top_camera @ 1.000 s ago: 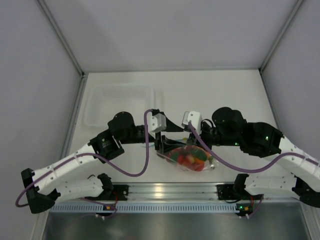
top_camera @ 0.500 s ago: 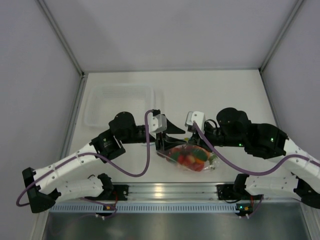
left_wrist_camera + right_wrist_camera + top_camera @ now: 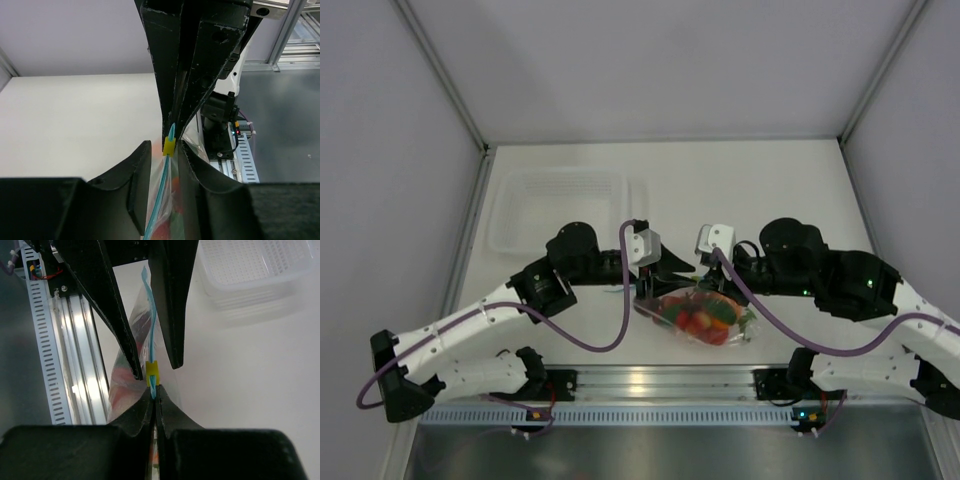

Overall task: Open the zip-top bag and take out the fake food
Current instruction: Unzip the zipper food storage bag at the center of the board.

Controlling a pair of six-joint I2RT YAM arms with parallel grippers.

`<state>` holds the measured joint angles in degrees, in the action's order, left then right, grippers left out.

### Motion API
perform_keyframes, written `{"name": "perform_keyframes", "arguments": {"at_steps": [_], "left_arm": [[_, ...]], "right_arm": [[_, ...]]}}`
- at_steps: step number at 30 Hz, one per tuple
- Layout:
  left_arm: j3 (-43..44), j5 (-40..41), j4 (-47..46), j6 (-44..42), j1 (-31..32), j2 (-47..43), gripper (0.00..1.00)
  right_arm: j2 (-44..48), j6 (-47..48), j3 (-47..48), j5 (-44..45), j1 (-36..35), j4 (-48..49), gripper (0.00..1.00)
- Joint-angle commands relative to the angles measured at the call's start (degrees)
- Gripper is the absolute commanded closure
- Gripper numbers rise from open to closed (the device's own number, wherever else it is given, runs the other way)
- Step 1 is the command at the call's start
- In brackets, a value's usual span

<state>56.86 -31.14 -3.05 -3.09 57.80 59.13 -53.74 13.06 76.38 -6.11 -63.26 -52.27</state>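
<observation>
The zip-top bag (image 3: pixel 705 318) lies near the front rail between both arms, holding the fake food (image 3: pixel 700 322): red, orange and green pieces. Its teal zip strip (image 3: pixel 159 205) stands on edge and carries a yellow slider (image 3: pixel 169 146). My right gripper (image 3: pixel 154 392) is shut on the strip just behind the slider (image 3: pixel 152 371). My left gripper (image 3: pixel 164 144) straddles the strip from the other side. Its jaws are narrow but still apart, with a thin gap beside the strip. In the top view the left gripper (image 3: pixel 650 285) and right gripper (image 3: pixel 698 283) meet over the bag's upper edge.
A rigid clear tray (image 3: pixel 560 205) sits at the back left of the white table (image 3: pixel 770 190). The aluminium rail (image 3: pixel 650 382) with both arm bases runs along the near edge, just below the bag. Grey walls stand on three sides.
The left gripper's jaws have narrowed around the zip strip and its wrist has shifted slightly right. The right gripper stays shut on the strip, and the bag has barely moved.
</observation>
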Motion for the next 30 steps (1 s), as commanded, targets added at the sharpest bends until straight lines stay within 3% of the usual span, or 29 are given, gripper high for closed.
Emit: {"name": "perform_keyframes", "arguments": {"at_steps": [1,5,8,9,20,30], "left_arm": [[-0.26,-1.82,-3.45,-0.25,-0.06,0.89,0.65],[-0.17,-2.61,-3.89,-0.07,0.03,1.42,0.66],[-0.17,-2.70,-4.07,-0.07,0.03,1.60,0.86],[-0.17,-2.53,-4.07,-0.07,-0.06,1.60,1.00],[-4.21,1.34,-4.33,-0.86,-0.14,-1.91,1.00],[-12.20,5.11,-4.42,-0.52,-0.85,-7.98,1.00]], "right_arm": [[1.35,0.56,0.35,-0.22,-0.90,5.34,1.00],[1.53,0.48,0.44,0.05,-0.98,5.25,1.00],[1.70,0.48,0.35,0.04,-0.90,5.25,1.00],[1.88,0.48,0.26,0.13,-0.98,5.34,1.00],[6.27,1.00,-2.29,7.32,-0.98,6.13,1.00],[8.64,1.71,3.07,9.36,-0.90,1.48,1.00]]}}
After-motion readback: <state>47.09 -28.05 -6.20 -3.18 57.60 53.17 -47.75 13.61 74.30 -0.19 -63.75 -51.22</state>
